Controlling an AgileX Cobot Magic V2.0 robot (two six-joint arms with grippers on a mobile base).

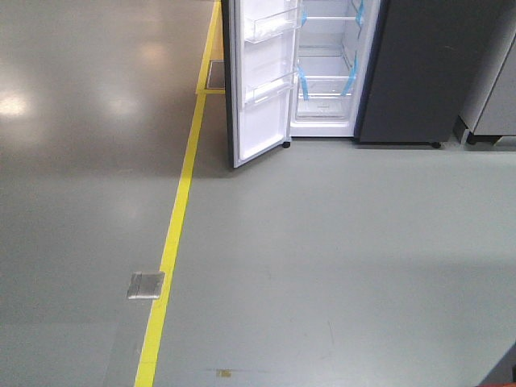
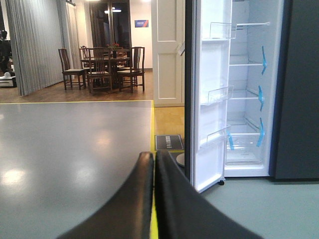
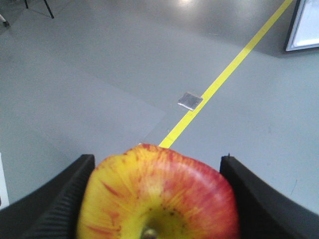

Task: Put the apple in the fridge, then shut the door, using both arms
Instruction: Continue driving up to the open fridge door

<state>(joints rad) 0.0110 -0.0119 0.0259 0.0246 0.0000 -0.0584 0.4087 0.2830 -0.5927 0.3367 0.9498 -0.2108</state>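
Note:
The red and yellow apple fills the bottom of the right wrist view, and my right gripper is shut on it, a black finger on each side. Well ahead across the floor stands the fridge, dark outside and white inside, its shelves marked with blue tape. Its door hangs wide open to the left, showing the white lining and clear bins. In the left wrist view the same fridge and door stand ahead to the right. My left gripper is shut and holds nothing.
A yellow floor line runs from the near floor toward the fridge door. A small metal floor plate lies beside it. A grey cabinet stands right of the fridge. A dining table with chairs is far off to the left.

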